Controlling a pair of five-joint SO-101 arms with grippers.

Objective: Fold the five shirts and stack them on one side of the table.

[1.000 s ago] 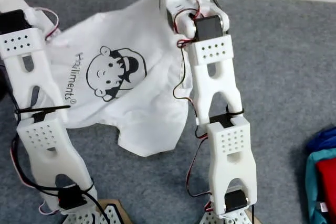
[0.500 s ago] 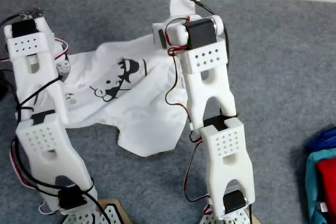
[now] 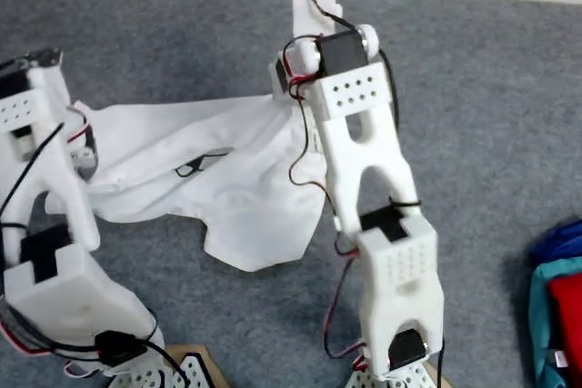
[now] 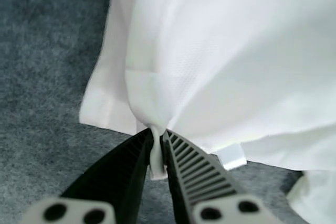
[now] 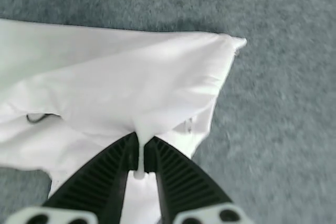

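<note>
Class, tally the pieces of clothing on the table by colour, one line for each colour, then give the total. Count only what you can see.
white shirt: 1
blue cloth: 1
teal cloth: 1
red cloth: 1
Total: 4
The three coloured pieces are cut off by the picture's edge, so more may lie beyond it.

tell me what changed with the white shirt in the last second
Both arms pulled the far edge of the white shirt back toward their bases, nearly hiding its print. The left gripper and right gripper stayed shut on it. Its near hem and the coloured shirts stayed put.
</note>
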